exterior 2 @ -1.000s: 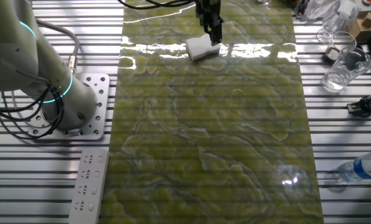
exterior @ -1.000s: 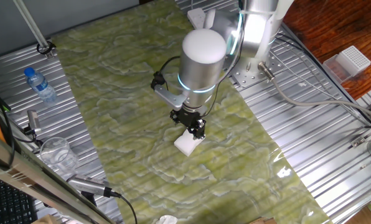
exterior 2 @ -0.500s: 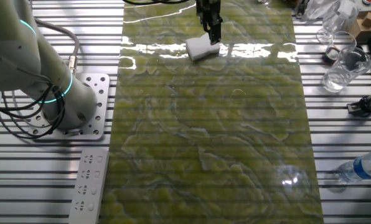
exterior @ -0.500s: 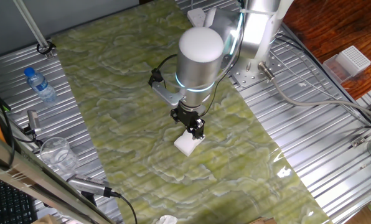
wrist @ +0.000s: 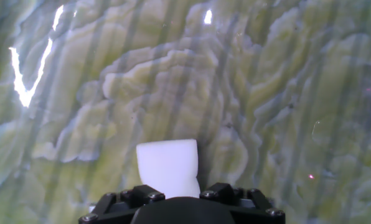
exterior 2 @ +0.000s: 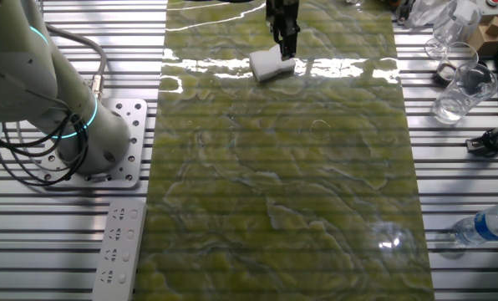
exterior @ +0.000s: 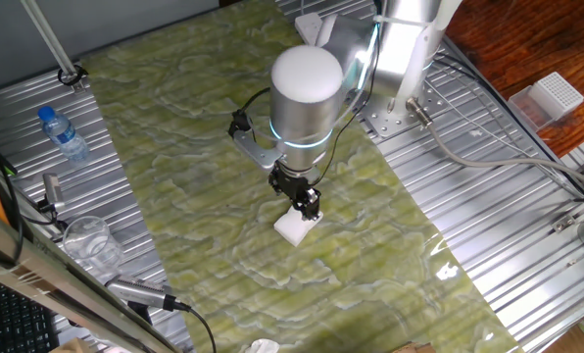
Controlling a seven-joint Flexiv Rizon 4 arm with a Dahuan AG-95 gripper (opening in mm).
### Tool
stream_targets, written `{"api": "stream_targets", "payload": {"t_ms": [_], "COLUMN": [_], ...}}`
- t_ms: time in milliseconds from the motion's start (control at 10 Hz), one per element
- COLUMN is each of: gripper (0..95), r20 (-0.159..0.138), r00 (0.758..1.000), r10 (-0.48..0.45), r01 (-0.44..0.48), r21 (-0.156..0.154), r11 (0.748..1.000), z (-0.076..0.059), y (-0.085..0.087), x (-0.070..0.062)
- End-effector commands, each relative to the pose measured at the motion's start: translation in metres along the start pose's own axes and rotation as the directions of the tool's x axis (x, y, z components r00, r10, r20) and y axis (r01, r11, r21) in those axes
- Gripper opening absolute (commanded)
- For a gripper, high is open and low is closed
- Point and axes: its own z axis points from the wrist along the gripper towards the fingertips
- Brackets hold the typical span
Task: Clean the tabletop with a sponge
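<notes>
The white sponge (exterior: pixel 292 227) lies flat on the green-yellow marbled tabletop (exterior: pixel 184 147), a little right of its middle. My gripper (exterior: pixel 306 207) points down onto the sponge's upper right edge and is open above it. In the other fixed view the sponge (exterior 2: pixel 270 64) sits near the far end of the tabletop (exterior 2: pixel 299 192), by a bright glare band, with my gripper (exterior 2: pixel 284 43) on its right side. In the hand view the sponge (wrist: pixel 168 167) sticks out from between the finger mounts of my gripper (wrist: pixel 181 194) against the tabletop (wrist: pixel 272 93). The fingertips are hidden.
Ribbed metal panels flank the sheet. A water bottle (exterior: pixel 65 135) and a glass (exterior: pixel 88 240) stand on the left. A white perforated box (exterior: pixel 555 96) is at the right. A crumpled white scrap (exterior: pixel 263 346) lies at the bottom edge. A power strip (exterior 2: pixel 119 247) lies by the arm's base (exterior 2: pixel 107 142).
The arm's upper body has swung slightly left over the table. The sponge stays on the tabletop, with the gripper held above it.
</notes>
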Motion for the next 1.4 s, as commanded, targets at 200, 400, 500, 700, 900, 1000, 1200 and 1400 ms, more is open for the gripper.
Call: {"api": "stream_targets", "payload": {"t_ms": [200, 400, 500, 700, 900, 1000, 1200, 1400], "gripper": [57.0, 57.0, 57.0, 57.0, 76.0, 76.0, 76.0, 76.0], "r20": [-0.031, -0.045, -0.05, -0.064, -0.064, -0.061, -0.057, -0.044], "r00": [0.997, 0.991, 0.988, 0.989, 0.988, 0.988, 0.994, 0.998], "r10": [-0.069, -0.126, -0.143, -0.134, -0.138, -0.14, -0.089, -0.034], "r01": [0.069, 0.125, 0.141, 0.132, 0.135, 0.136, 0.086, 0.033], "r21": [0.003, -0.024, -0.031, -0.033, -0.052, -0.058, -0.053, -0.043], "r11": [0.998, 0.992, 0.989, 0.991, 0.99, 0.989, 0.995, 0.999], "z": [0.0, 0.0, 0.0, 0.0, 0.006, 0.009, 0.013, 0.022], "y": [0.0, 0.0, 0.0, 0.0, -0.002, -0.001, 0.001, 0.004], "x": [0.0, 0.0, 0.0, 0.0, 0.002, 0.003, 0.007, 0.007]}}
